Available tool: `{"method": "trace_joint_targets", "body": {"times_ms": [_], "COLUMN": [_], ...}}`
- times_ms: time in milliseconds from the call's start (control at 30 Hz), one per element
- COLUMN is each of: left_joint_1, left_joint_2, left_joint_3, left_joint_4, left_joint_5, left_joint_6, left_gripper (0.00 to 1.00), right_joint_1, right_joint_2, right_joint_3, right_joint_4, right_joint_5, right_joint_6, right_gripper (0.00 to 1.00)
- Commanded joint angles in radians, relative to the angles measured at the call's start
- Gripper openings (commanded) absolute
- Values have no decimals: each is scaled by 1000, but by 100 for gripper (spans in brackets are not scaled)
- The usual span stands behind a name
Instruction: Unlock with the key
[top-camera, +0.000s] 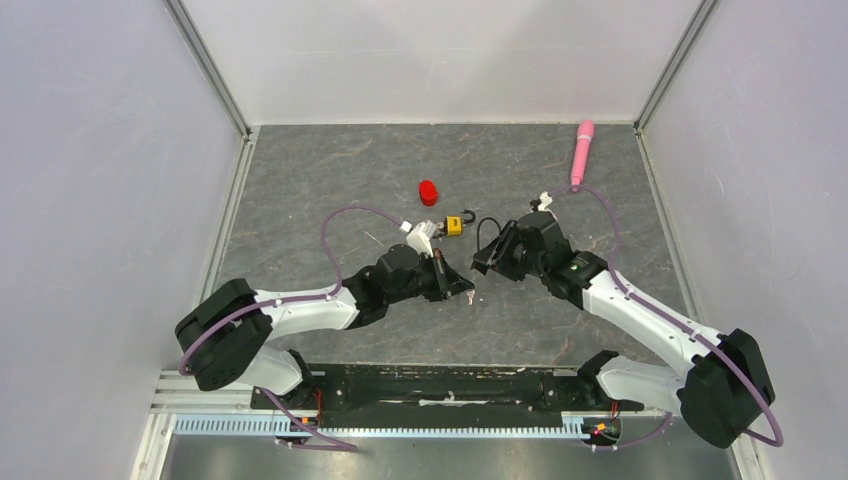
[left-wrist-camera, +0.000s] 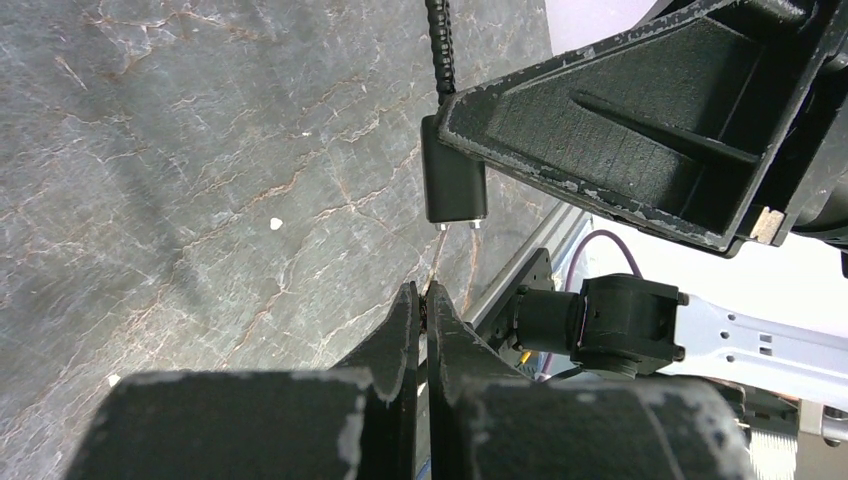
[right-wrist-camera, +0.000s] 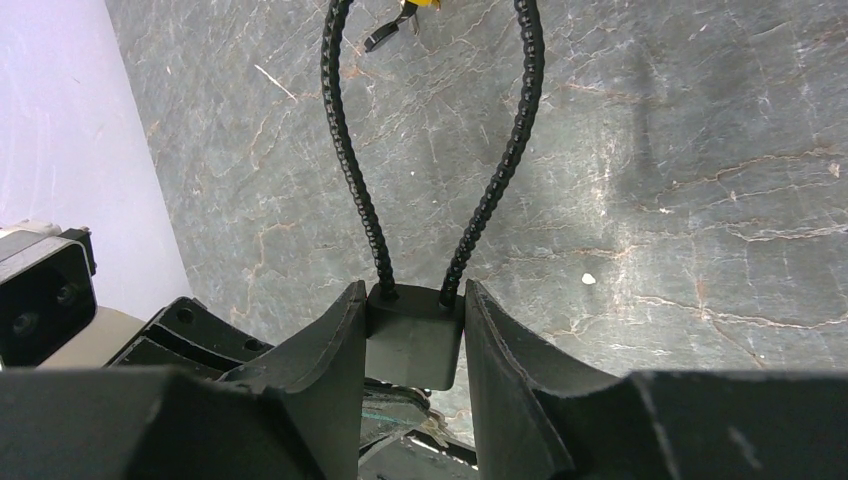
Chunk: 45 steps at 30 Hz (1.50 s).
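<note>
My left gripper (top-camera: 462, 288) is shut on the key (left-wrist-camera: 437, 262), a thin silvery sliver seen edge-on that rises from the fingertips (left-wrist-camera: 412, 312). Its tip nearly reaches the underside of a black block (left-wrist-camera: 455, 185). My right gripper (top-camera: 483, 264) is shut on that block (right-wrist-camera: 413, 342), and the block's black beaded cord (right-wrist-camera: 350, 170) loops away from it. The key also glints below the block in the right wrist view (right-wrist-camera: 436, 428). The small yellow padlock (top-camera: 454, 226) lies on the mat just beyond both grippers, apart from them, with its shackle swung open.
A red cap (top-camera: 428, 192) sits behind the padlock. A pink pen-like stick (top-camera: 581, 152) lies at the back right. White walls enclose the grey stone-patterned mat (top-camera: 330, 180) on three sides. The two grippers face each other, nearly touching.
</note>
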Motion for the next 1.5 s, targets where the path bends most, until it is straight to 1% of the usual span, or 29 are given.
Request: {"method": "trace_joint_targets", "body": {"times_ms": [0, 933, 1133, 1467], "left_joint_1": [-4, -4, -4, -4], "left_joint_2": [-23, -41, -48, -23], "left_joint_3": [36, 23, 52, 106], "left_joint_4": [7, -2, -64, -59], "left_joint_5": [-33, -66, -105, -98], "left_joint_6": [-3, -15, -25, -1], "left_gripper": [2, 2, 2, 2], "right_joint_1": [11, 35, 57, 91], "right_joint_2": [-13, -3, 1, 40], "right_joint_3": [12, 11, 17, 21], "right_joint_4": [48, 52, 53, 67], "right_joint_5": [25, 53, 91, 91], "right_joint_6": [3, -1, -9, -17], "right_gripper": [0, 0, 0, 0]}}
